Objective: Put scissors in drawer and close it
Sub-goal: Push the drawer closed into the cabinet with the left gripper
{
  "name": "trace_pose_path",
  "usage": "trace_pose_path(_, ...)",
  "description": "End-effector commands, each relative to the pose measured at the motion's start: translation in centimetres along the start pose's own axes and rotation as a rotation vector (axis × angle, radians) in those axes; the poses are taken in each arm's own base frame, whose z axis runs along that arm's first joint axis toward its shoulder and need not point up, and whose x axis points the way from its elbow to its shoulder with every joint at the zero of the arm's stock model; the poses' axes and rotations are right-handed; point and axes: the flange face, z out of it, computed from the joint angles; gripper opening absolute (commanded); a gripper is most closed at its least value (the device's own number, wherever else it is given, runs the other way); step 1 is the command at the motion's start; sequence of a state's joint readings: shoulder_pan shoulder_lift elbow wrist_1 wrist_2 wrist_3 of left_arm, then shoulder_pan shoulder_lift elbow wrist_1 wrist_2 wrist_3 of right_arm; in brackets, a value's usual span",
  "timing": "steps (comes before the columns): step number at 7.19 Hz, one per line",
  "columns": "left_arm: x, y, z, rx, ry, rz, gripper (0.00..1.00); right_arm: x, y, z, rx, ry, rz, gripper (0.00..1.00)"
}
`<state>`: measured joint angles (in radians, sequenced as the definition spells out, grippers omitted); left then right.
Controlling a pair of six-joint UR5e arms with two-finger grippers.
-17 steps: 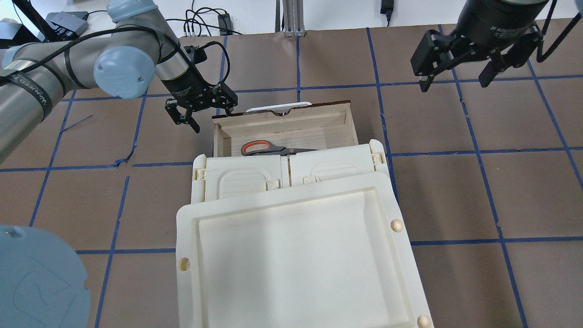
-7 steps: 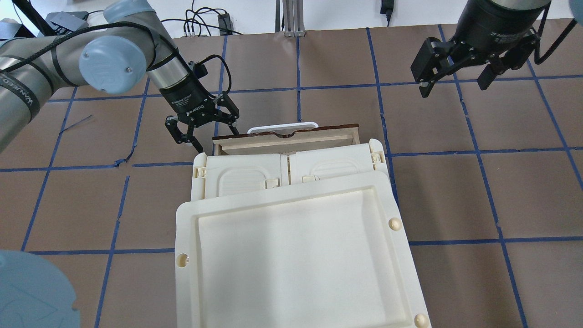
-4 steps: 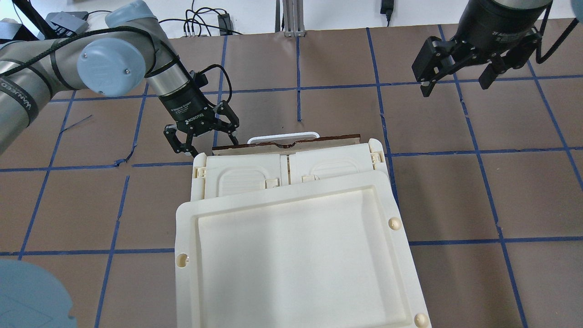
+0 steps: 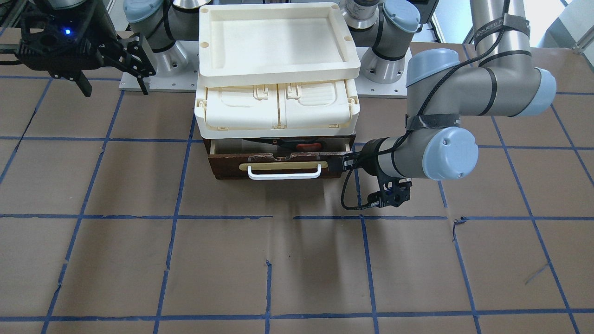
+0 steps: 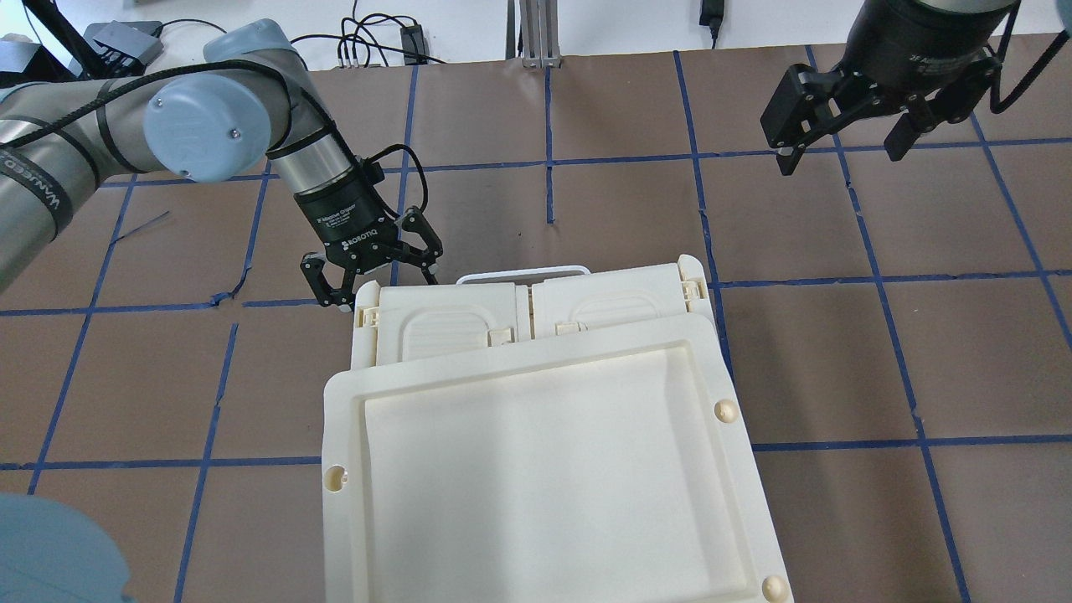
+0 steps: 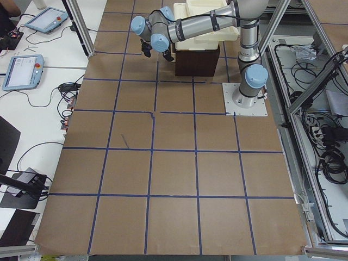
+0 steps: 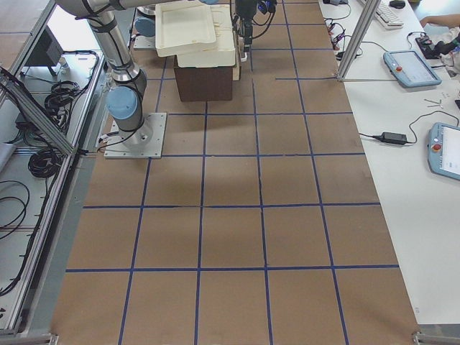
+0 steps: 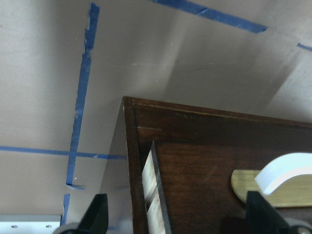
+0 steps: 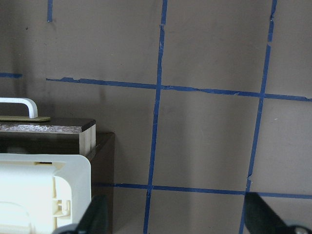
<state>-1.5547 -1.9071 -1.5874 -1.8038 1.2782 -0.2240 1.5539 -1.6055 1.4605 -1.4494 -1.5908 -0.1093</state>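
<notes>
The drawer (image 4: 278, 166), with a dark brown front and a white bar handle (image 4: 284, 175), is open only a narrow gap under the cream case. The scissors (image 4: 304, 146) lie inside; their orange-lined handle shows through the gap. In the overhead view only the handle (image 5: 523, 272) shows. My left gripper (image 5: 375, 278) is open at the left end of the drawer front. That end of the front (image 8: 204, 161) lies between its fingers in the left wrist view. My right gripper (image 5: 842, 142) is open and empty, high above the table's far right.
A cream latched case (image 5: 452, 322) sits on the drawer's cabinet, with a cream tray (image 5: 343, 402) on top. The brown table (image 5: 837, 335) has blue tape lines. Cables lie beyond the far edge.
The drawer has slid from wide open to nearly shut. My left gripper moved toward the robot with its front. The scissors no longer show from overhead.
</notes>
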Motion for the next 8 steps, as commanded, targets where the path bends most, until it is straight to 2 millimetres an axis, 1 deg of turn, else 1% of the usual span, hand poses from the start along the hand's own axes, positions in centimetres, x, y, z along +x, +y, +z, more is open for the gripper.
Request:
trace_pose_path(1,-0.2,0.5,0.4,-0.038,-0.011,-0.037,1.00,-0.1,-0.1,0.3,0.002,-0.006,-0.018,1.00)
trace_pose_path(3,-0.3,0.7,0.5,-0.056,-0.017,-0.043,1.00,0.3,-0.3,0.3,0.004,-0.009,-0.062,1.00)
trace_pose_path(6,-0.3,0.7,0.6,-0.059,-0.017,-0.042,1.00,0.2,-0.2,0.4,0.000,-0.014,-0.061,1.00)
trace_pose_path(7,-0.1,0.7,-0.1,-0.027,-0.009,-0.016,1.00,0.3,-0.2,0.3,0.001,-0.012,-0.059,1.00)
trace_pose_path(8,0.8,0.2,-2.7,0.134,0.026,0.058,1.00,0.3,-0.2,0.3,0.001,-0.011,-0.059,1.00)
